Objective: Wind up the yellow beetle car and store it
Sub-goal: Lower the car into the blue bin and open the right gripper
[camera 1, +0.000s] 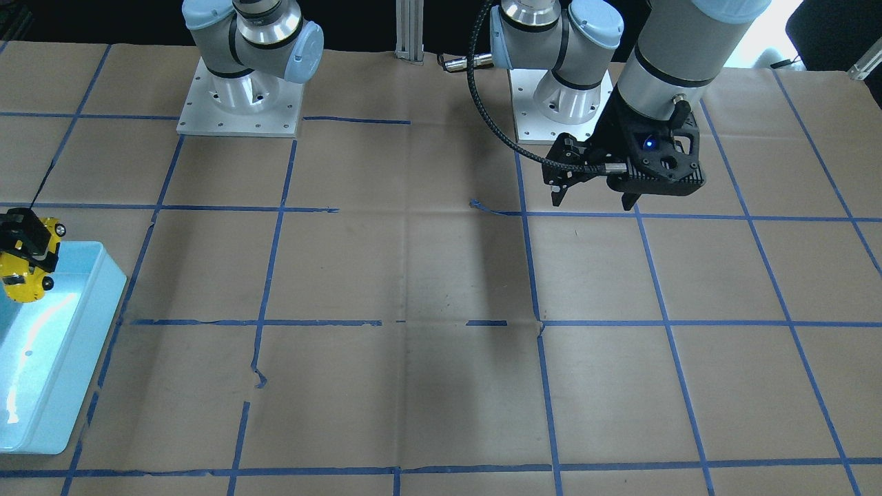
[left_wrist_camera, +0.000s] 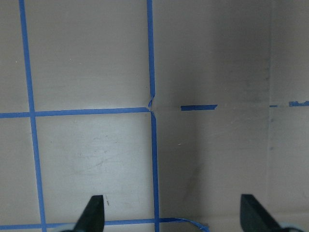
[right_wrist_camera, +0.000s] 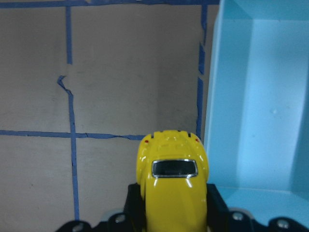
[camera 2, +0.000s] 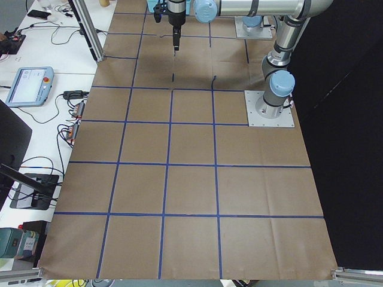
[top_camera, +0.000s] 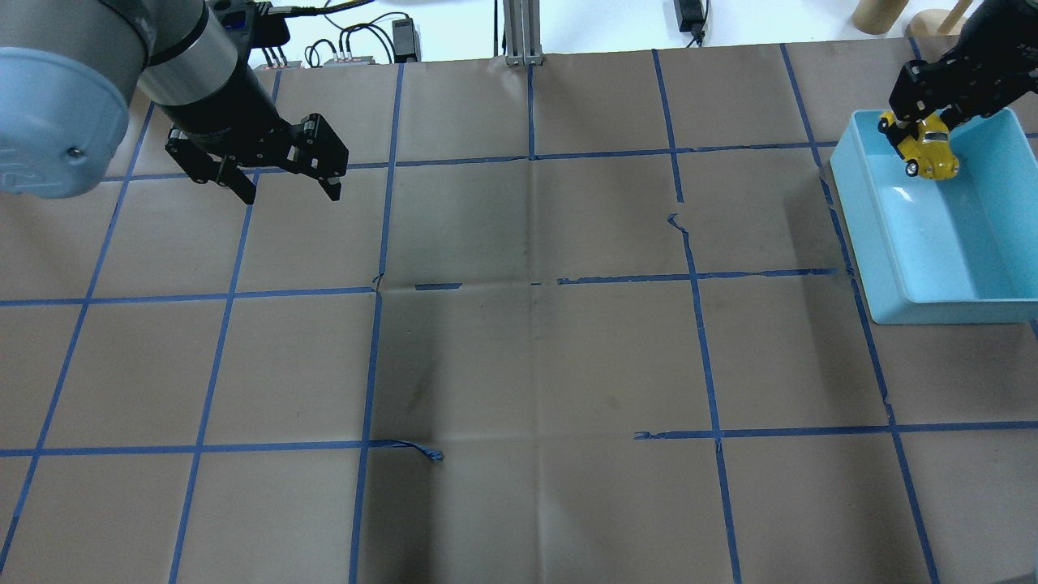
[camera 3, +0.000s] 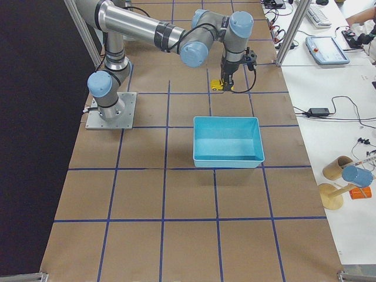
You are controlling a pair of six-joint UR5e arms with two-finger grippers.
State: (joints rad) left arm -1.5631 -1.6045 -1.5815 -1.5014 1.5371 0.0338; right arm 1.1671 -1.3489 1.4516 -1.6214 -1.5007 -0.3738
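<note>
Glossy yellow beetle car [right_wrist_camera: 171, 188], dark window, gripped by right claw [top_camera: 920, 130], left claw [top_camera: 290, 193] released

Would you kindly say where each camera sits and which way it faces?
Front-facing: across the table, facing the robot; left gripper on right, yellow beetle car far left.
Overhead: behind the robot, looking forward-down; right gripper top right.
Exterior left: table's left end, looking along it; left arm nearest.
Exterior right: opposite end; right arm nearest, blue bin central.
Left wrist: down on the table; open fingertips show.
Right wrist: down past the car in its gripper.
Shared: overhead and right wrist both show car and bin.
</note>
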